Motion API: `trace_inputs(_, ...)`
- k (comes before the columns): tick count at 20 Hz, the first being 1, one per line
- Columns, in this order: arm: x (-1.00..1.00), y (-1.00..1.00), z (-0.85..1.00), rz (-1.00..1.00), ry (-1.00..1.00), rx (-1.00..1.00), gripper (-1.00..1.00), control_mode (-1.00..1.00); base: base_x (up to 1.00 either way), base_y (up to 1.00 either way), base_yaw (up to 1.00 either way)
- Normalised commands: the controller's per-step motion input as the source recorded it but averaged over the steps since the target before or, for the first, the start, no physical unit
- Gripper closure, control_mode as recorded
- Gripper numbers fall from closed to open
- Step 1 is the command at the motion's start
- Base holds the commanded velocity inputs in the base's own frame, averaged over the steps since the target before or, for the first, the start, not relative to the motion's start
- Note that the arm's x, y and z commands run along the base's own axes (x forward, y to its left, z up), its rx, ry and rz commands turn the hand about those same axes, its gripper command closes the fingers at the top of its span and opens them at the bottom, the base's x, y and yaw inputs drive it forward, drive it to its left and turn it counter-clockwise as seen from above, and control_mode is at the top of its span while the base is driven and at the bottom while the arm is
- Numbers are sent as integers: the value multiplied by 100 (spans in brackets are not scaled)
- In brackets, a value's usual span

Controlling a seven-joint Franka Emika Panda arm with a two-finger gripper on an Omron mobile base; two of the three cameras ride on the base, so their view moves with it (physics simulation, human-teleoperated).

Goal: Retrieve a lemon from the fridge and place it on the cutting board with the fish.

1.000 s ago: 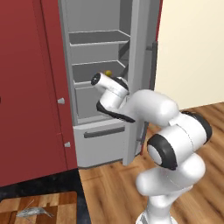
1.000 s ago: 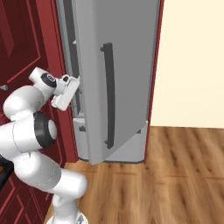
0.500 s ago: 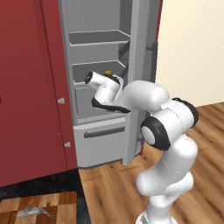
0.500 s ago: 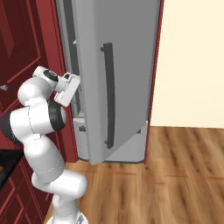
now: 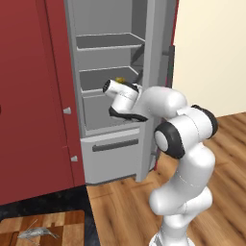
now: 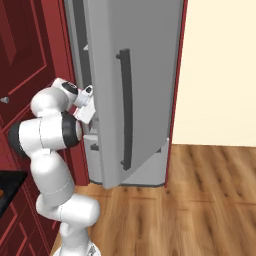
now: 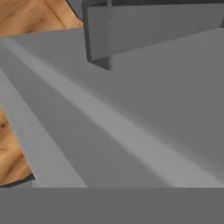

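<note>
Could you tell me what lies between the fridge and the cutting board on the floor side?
In the left base view, the dark red cabinet and black counter edge lie between the fridge and the cutting board.

Robot arm (image 5: 185, 158): glossy white, rounded link shells joined in a chain, with dark grey to black joint caps and bands between segments. A large black disc marks the elbow joint (image 5: 166, 140) in the left base view; a matching dark band circles the corresponding joint in the right base view. The wrist housing (image 5: 120, 93) is white with a black ring at its end and a thin black seam beneath.
</note>
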Motion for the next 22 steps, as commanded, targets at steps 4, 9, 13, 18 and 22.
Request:
trace_inputs(4, -21, -100, -2, -5, -4, 0, -100, -100, 0, 0, 0)
trace_inputs(9, -48, -100, 0, -4, -3, 0, -100, -100, 0, 0, 0)
trace_inputs(13, -73, -100, 12, -7, -10, 0, -100, -100, 0, 0, 0)
trace_inputs(18, -60, -100, 27, -10, -12, 0, -100, -100, 0, 0, 0)
trace_inputs(22, -26, -100, 23, -14, -4, 0, -100, -100, 0, 0, 0)
